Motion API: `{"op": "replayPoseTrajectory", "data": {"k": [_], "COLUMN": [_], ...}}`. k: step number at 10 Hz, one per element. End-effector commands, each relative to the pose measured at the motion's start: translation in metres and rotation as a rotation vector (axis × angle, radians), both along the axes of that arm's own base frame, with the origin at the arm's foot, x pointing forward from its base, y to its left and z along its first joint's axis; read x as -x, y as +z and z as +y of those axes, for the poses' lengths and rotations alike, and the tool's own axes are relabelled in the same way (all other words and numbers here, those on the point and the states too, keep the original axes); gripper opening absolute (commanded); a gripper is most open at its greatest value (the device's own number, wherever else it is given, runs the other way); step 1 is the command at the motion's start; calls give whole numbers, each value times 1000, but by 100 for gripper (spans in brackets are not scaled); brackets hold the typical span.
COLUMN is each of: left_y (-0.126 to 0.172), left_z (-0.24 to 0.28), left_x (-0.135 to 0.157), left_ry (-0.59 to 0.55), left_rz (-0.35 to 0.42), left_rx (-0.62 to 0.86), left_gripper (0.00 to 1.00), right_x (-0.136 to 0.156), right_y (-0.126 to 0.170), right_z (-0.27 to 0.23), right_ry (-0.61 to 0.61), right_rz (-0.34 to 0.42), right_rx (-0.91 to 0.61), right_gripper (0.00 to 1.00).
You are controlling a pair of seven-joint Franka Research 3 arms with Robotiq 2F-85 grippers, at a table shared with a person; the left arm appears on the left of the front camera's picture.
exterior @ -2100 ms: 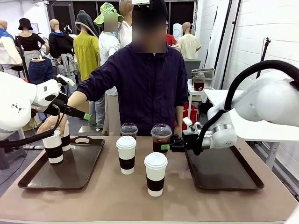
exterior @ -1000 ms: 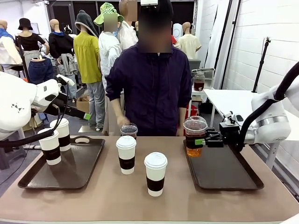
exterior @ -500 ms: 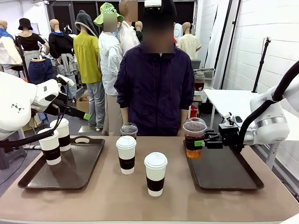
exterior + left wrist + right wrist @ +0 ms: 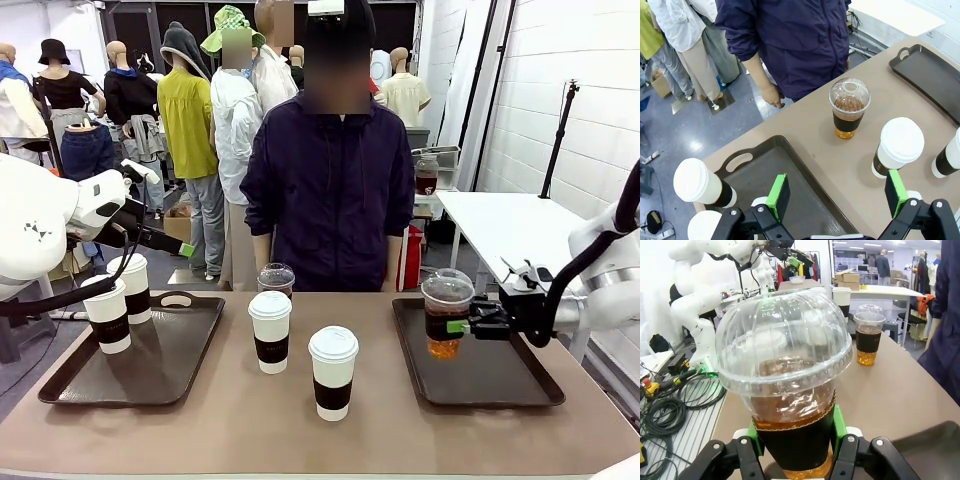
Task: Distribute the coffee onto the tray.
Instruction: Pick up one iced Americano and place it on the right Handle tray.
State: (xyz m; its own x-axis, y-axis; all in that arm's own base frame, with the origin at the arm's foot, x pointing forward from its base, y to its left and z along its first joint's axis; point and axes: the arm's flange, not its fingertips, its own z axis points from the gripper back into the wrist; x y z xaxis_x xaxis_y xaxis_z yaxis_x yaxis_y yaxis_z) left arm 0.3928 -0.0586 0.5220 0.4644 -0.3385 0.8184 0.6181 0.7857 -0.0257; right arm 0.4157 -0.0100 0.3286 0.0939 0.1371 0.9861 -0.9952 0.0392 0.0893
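Observation:
My right gripper (image 4: 457, 326) is shut on a clear dome-lidded cup of brown coffee (image 4: 445, 300), held upright over the left part of the right tray (image 4: 510, 385); I cannot tell whether its base touches the tray. The right wrist view has this cup (image 4: 790, 365) between the green pads (image 4: 756, 432). Two white sleeved cups (image 4: 270, 330) (image 4: 333, 372) and a second clear cup (image 4: 276, 280) stand mid-table. On the left tray (image 4: 160, 375) stand two white cups (image 4: 112, 312) (image 4: 133, 288). My left gripper (image 4: 837, 192) hangs open high above that tray.
A person in a dark jacket (image 4: 330, 190) stands at the far edge, arms down. Bare table (image 4: 250, 430) lies in front of the trays. From the left wrist, the clear cup (image 4: 849, 107) stands near the far edge, beside the left tray's handle (image 4: 739, 161).
My right gripper has carried the clear cup to the right and a little higher, from the right tray's left edge to over its surface. The left arm and other cups stay put.

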Motion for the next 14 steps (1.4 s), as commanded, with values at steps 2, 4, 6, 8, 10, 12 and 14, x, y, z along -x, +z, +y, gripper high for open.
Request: {"op": "replayPoseTrajectory", "data": {"k": [2, 4, 6, 8, 10, 12, 14], "left_y": [0, 0, 0, 0, 0, 0, 0], "left_z": [1, 1, 1, 1, 1, 1, 1], "left_x": [0, 0, 0, 0, 0, 0, 0], "left_ry": [0, 0, 0, 0, 0, 0, 0], "left_rz": [4, 4, 4, 4, 4, 4, 4], "left_rx": [0, 0, 0, 0, 0, 0, 0], "left_gripper": [100, 100, 100, 100, 100, 100, 100], "right_x": [11, 7, 2, -4, -10, -14, -17], "right_y": [-24, -38, -51, -68, -77, -83, -86], "right_z": [-18, -25, -25, -30, -32, -30, -31], "right_ry": [5, -2, -11, -23, -35, -57, -68], "right_rz": [-12, -18, -22, -14, -37, -36, -25], "right_rx": [-45, -34, -39, -50, -54, -54, -50], "right_gripper": [60, 60, 60, 60, 60, 60, 60]}}
